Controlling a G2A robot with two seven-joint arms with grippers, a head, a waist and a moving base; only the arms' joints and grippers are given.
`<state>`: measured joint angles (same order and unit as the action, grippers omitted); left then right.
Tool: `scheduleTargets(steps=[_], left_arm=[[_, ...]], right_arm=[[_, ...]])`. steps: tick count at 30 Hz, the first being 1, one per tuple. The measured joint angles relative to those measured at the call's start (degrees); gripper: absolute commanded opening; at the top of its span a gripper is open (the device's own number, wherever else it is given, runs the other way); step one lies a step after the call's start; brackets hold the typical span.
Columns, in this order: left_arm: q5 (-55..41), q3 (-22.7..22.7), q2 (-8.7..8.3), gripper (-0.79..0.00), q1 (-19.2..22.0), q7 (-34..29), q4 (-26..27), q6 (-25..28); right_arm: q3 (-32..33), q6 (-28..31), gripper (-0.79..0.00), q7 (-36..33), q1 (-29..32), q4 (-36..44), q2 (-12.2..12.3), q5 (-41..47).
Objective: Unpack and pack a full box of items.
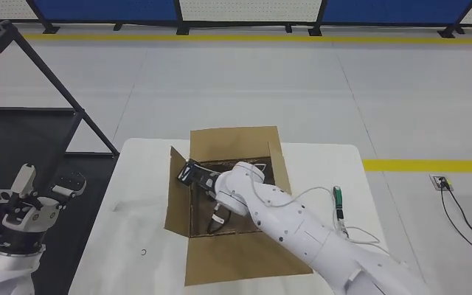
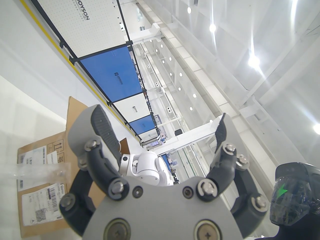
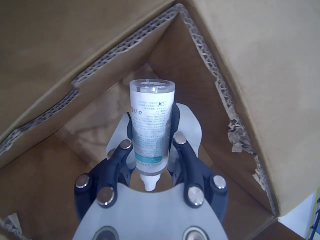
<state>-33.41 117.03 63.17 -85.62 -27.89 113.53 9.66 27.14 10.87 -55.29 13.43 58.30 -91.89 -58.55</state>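
A white desk (image 1: 140,199) is set on a grey floor (image 1: 295,88) marked with yellow lines (image 1: 221,37), with blue panels (image 1: 103,9) at the back. 1 open brown box (image 1: 232,140) is placed on the desk. Above it, near a corner, a small clear bottle (image 3: 151,96) is gripped by the right hand (image 3: 152,113). The left hand (image 2: 160,116) is held wide open, off beside the desk. A green-handled tool (image 1: 338,198) is laid near the box.

Logo lettering on wall panels (image 2: 82,16), shipping labels (image 2: 41,208) on box (image 2: 75,108), small unreadable print on bottle (image 3: 150,126)
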Motion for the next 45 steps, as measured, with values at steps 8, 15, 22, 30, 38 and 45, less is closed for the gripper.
scheduleTargets(steps=[8, 15, 22, 30, 38, 45], left_arm=[[0.0, 0.0, 0.0, 0.0, 0.0, 0.0, 0.0, 0.0], [0.0, 0.0, 0.0, 0.0, 0.0, 0.0, 0.0, 0.0], [0.0, 0.0, 0.0, 0.0, 0.0, 0.0, 0.0, 0.0], [0.0, 0.0, 0.0, 0.0, 0.0, 0.0, 0.0, 0.0], [0.7, -0.7, -0.06, 0.0, -0.4, -1.8, 0.6, 0.0], [10.6, 0.5, -0.96, 0.0, -4.2, -17.8, -3.5, 8.5]], right_arm=[[6.8, 6.4, -0.785, -3.3, 9.2, 15.9, 5.3, -3.9], [8.3, 4.9, -0.785, -1.5, 11.6, 19.5, 5.5, -5.5], [7.6, 2.2, -0.785, -1.8, 10.5, 17.2, 4.2, -7.1], [6.8, 0.3, -0.785, -4.4, 8.8, 11.4, 2.5, -7.4], [12.6, -0.8, -0.785, -2.0, 14.5, 20.2, 4.9, -12.5], [20.4, 0.6, -0.785, 0.4, 22.0, 29.5, 7.5, -14.9]])
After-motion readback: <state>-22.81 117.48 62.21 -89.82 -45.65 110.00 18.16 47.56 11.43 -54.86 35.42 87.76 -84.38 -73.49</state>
